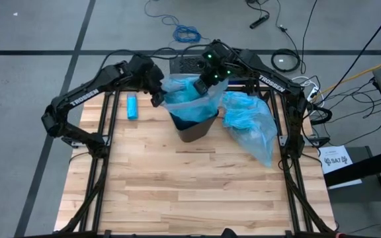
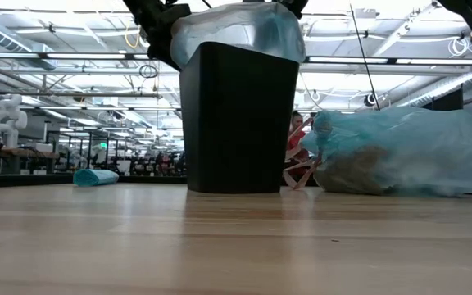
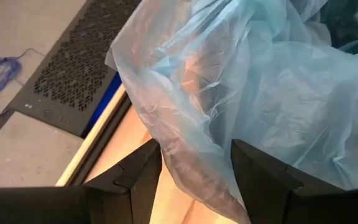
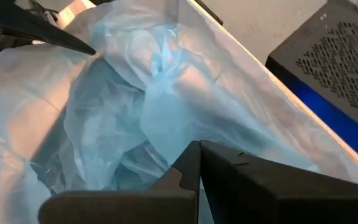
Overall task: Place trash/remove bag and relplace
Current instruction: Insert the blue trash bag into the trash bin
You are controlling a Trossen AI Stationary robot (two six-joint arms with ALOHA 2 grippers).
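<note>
Fingers: left fingers [image 3: 135, 180] spread, straddling bag liner [image 3: 247, 93] edge; right fingers [image 4: 199, 163] pinched on liner.

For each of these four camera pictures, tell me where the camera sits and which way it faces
High view: above the table, looking straight down; both arms, black bin, full blue bag, rolled blue bag.
Low view: table height, looking level at the bin and full bag; arm parts at the top.
Left wrist view: on the left arm, facing the bin liner; open left gripper around a fold.
Right wrist view: on the right arm, facing into the liner; shut right gripper.
Shared: both wrist views show the liner.
</note>
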